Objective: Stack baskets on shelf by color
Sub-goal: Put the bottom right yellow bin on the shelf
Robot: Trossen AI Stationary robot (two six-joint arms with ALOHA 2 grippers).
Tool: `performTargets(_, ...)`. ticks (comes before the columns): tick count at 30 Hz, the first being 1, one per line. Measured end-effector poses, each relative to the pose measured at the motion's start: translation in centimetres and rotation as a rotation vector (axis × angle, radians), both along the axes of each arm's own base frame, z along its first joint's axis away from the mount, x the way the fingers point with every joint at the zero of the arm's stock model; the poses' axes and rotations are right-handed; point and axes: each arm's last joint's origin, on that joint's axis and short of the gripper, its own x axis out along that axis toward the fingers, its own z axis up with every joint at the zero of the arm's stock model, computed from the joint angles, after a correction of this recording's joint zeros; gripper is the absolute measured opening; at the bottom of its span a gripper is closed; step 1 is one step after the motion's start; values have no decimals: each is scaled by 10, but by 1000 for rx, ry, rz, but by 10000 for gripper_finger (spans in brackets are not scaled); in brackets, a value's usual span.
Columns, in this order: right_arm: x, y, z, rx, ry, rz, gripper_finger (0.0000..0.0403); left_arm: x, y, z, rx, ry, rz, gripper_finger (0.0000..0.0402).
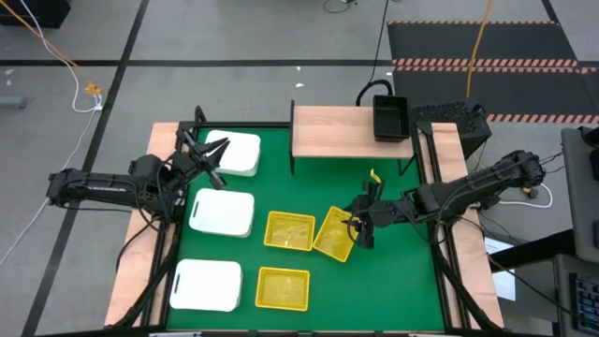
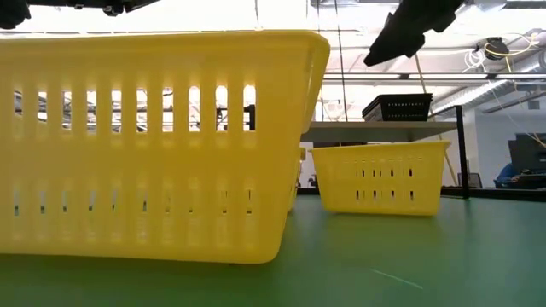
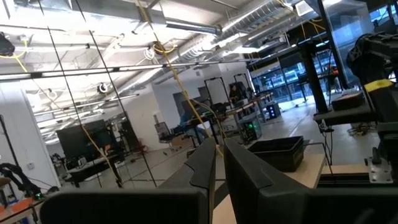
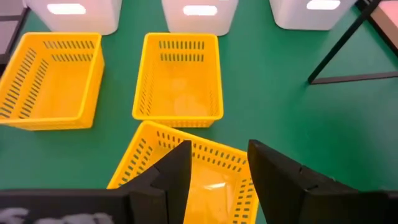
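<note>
The tilted yellow basket (image 1: 334, 233) lies on the green table (image 1: 393, 281), turned askew, well in front of the shelf (image 1: 342, 131) and touching the corner of a second yellow basket (image 1: 289, 230) on its side away from the right arm; a third yellow basket (image 1: 283, 287) sits farther from the shelf, apart from both. The right gripper (image 1: 358, 227) hangs over the tilted basket's near rim; in the right wrist view its two dark fingers (image 4: 177, 167) stand clearly apart, held in the air above that rim, with nothing clamped between them.

On the shelf, at its end nearer the right arm, rests a black basket (image 1: 389, 116); how many are nested there cannot be told. Three white baskets (image 1: 221, 212) stand in a column along the table edge nearest the left arm, one beside the shelf's far end, the others stepping away from the shelf.

The left gripper (image 1: 208, 157) hovers at the white basket closest to the shelf; in the left wrist view its fingers (image 3: 205, 165) sit nearly together with a thin gap, holding nothing.
</note>
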Motion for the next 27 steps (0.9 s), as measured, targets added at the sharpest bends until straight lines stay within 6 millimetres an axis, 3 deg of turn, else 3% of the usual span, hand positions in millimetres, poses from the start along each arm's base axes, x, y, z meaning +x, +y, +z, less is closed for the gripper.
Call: performTargets(27,-3,2,-3,12,14,-97,150,0,0,-1,6,14,3,37)
